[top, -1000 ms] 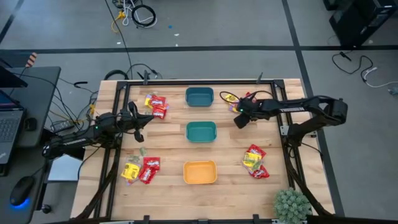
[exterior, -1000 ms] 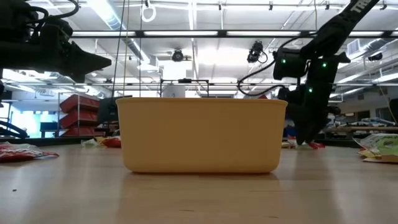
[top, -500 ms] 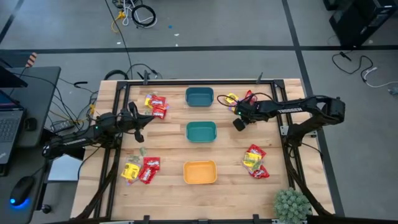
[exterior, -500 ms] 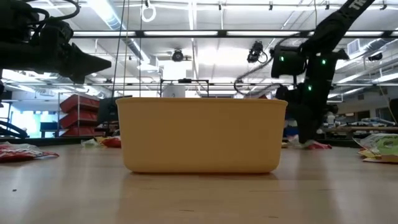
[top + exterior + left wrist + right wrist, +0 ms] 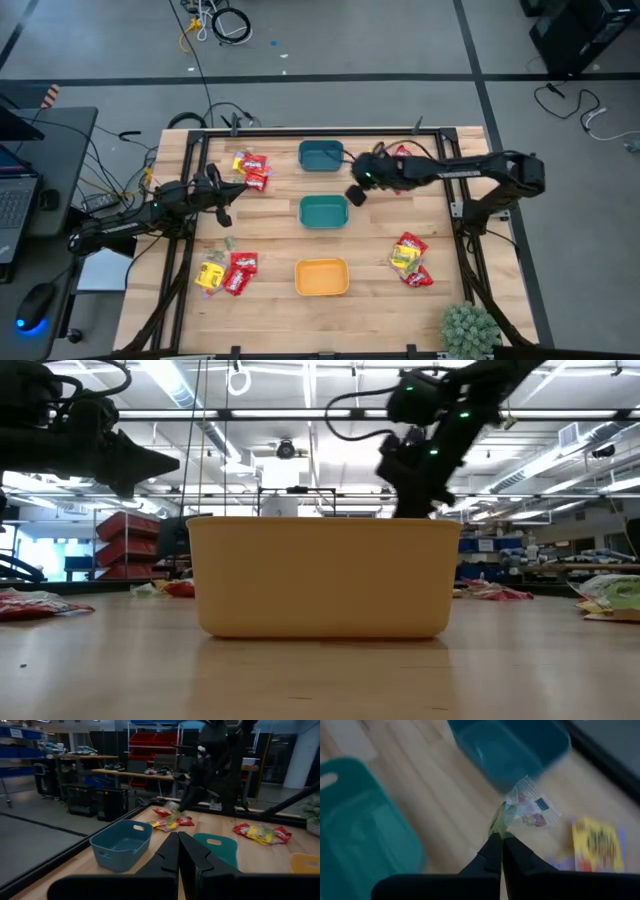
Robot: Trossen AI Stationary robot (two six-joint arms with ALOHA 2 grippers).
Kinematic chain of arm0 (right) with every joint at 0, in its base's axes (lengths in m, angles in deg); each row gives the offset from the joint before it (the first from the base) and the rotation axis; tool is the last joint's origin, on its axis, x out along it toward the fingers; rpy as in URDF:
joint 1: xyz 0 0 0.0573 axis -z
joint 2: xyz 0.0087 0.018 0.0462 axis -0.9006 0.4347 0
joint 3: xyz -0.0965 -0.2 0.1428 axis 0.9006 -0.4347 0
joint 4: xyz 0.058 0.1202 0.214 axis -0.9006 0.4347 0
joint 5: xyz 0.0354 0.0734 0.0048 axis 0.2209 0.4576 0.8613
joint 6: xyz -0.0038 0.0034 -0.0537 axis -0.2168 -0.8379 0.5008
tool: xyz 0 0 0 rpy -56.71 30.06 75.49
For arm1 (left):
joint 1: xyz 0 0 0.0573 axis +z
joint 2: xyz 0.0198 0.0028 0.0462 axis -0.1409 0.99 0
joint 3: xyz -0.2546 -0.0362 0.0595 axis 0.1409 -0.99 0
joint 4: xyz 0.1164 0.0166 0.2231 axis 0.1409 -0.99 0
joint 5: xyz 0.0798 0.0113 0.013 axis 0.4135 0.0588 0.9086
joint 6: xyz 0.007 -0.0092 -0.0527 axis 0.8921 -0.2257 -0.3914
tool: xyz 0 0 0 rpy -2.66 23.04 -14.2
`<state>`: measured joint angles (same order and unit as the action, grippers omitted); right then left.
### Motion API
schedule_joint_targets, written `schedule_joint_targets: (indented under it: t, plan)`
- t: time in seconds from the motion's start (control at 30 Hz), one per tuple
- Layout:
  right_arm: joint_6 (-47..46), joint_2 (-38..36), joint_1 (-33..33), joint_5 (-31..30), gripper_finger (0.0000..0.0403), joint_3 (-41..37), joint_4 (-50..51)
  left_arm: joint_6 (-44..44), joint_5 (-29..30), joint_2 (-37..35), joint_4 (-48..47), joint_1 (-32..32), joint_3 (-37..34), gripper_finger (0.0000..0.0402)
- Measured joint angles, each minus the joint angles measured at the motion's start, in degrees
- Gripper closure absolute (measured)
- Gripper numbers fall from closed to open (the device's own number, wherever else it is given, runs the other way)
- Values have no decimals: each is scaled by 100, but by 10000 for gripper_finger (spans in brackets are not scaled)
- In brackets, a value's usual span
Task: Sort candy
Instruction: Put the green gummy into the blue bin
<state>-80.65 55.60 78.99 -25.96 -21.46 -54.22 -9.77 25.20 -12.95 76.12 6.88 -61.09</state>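
My right gripper (image 5: 353,194) hangs over the wood between the far teal bin (image 5: 321,155) and the middle teal bin (image 5: 324,211). It is shut on a small clear, pale green candy packet (image 5: 527,807). In the low view it shows raised behind the orange bin (image 5: 322,575). Piles of red and yellow candy lie flat on the table at the far left (image 5: 250,168), near left (image 5: 225,273), near right (image 5: 410,260) and far right (image 5: 392,156). My left gripper (image 5: 224,212) waits shut at the table's left, level above the wood (image 5: 177,840). My right gripper pinches the packet's pale green edge (image 5: 501,822) between its two fingertips. The fingers slant down from the table's right side. The packet sticks out past the fingertips, lifted clear of the table and the bins.
The orange bin (image 5: 321,277) stands at the near middle, in line with the two teal bins. A black frame runs around the table's edges (image 5: 470,240). A small green plant (image 5: 470,328) sits at the near right corner. Bare wood lies between the bins and the piles.
My right gripper has shut on the small packet at the far right pile. It has then risen and swung toward the table's left with it. It now hangs beside the teal bins, and the packet is lifted clear of the table.
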Motion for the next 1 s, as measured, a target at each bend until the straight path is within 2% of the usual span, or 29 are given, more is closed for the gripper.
schedule_joint_targets:
  t: [0.3, 0.47, 0.73, 0.87, 1.0]
  plan:
    - [1600, 1587, 633, 642, 398, 1862, 25, 2, 1, 259, 68, 0, 0, 396]
    - [1998, 2192, 977, 1023, 393, 2617, 391, 2, 1, 376, 258, 0, -1, 396]
    - [2257, 2682, 1166, 1052, 342, 2787, 621, 2, 0, 527, 311, 0, 0, 396]
    - [2433, 2637, 1127, 1010, 294, 2790, 709, 2, -1, 593, 316, 0, 0, 396]
    - [2551, 2245, 1017, 986, 249, 2790, 1373, 2, -1, 627, 326, 0, 1, 396]
